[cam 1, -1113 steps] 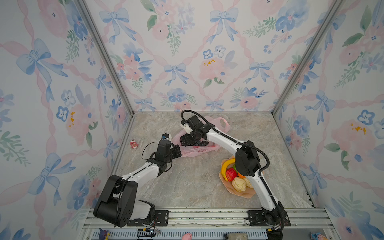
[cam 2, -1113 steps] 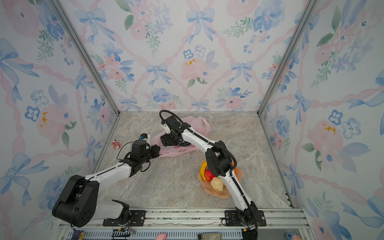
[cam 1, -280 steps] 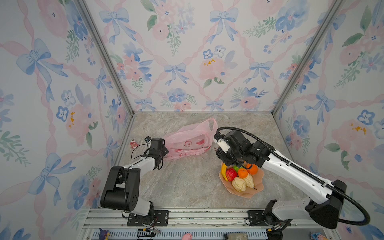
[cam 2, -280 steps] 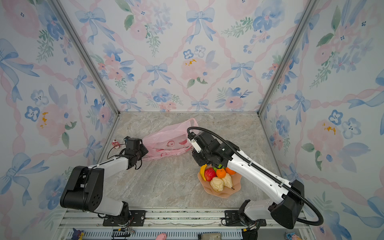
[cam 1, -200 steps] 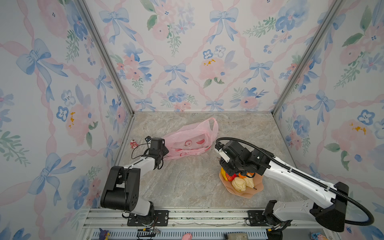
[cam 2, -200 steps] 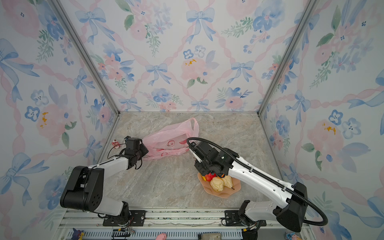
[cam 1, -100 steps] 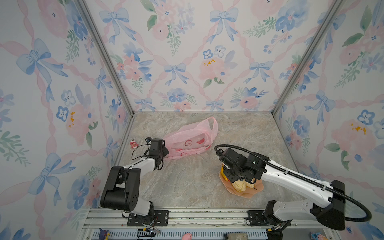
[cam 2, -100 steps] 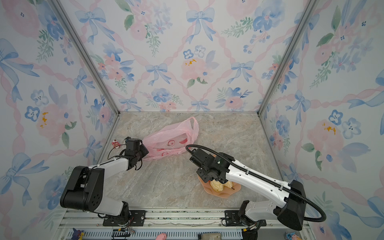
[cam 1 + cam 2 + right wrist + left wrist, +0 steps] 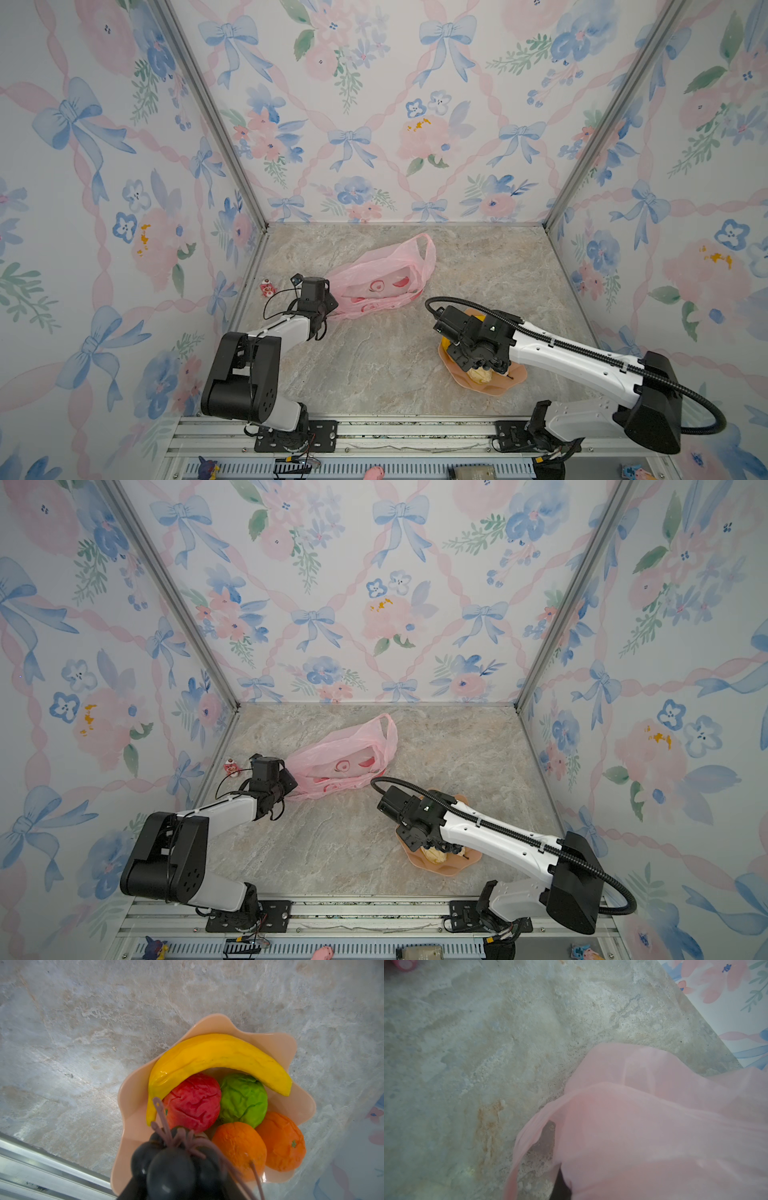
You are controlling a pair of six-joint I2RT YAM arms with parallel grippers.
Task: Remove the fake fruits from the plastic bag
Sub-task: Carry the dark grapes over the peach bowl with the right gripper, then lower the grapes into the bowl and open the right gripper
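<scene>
The translucent pink plastic bag (image 9: 382, 274) lies mid-table, its left corner pinched in the closed left gripper (image 9: 327, 306), held low. The right gripper (image 9: 478, 368) points down over the fruit-filled plate (image 9: 286, 1047), grape bunch (image 9: 170, 1169) between its jaws; grip uncertain.

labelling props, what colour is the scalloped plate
The plate is peach, clearest in the right wrist view.

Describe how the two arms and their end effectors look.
Both share a build: white link shells between bulky black joints. The left arm trails thin black wires by the black left end effector; the right arm carries a thick ribbed black hose toward the black right end effector.
</scene>
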